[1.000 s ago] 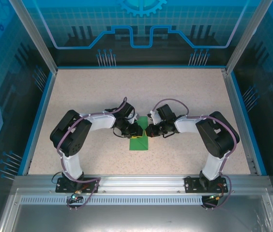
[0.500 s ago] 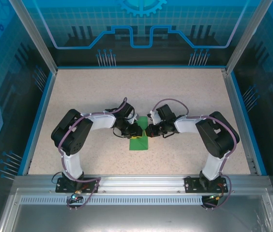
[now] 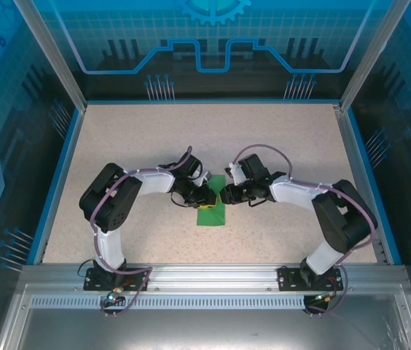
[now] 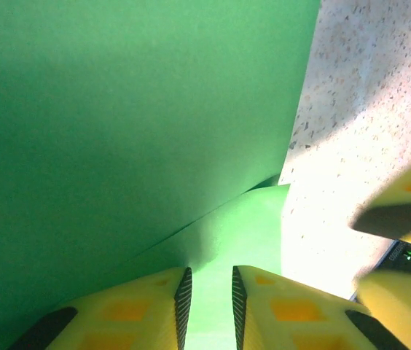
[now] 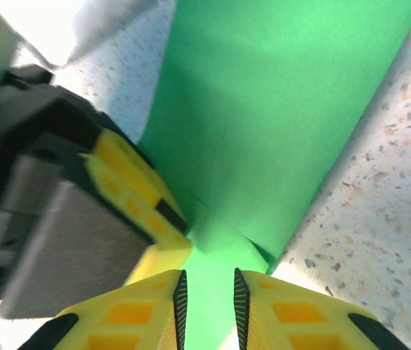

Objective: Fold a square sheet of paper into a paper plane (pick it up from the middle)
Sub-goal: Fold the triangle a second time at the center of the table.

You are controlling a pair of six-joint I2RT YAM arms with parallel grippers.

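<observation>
While paper (image 3: 210, 215) seems flat overhead, wrists show layering.

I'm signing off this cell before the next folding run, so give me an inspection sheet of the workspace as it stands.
Surface: speckled beige table, flat, no stains seen.
Job's things: green paper, partly folded with overlapping layers, lying mid-table between the two grippers.
Clutter: nothing seen.
Grippers: left gripper and right gripper face each other over the paper, fingers a little apart, green showing in each gap.
Cables: purple cables loop along both arms, off the paper.
Surroundings: blue-lit walls around the table, and a metal rail at the near edge.
</observation>
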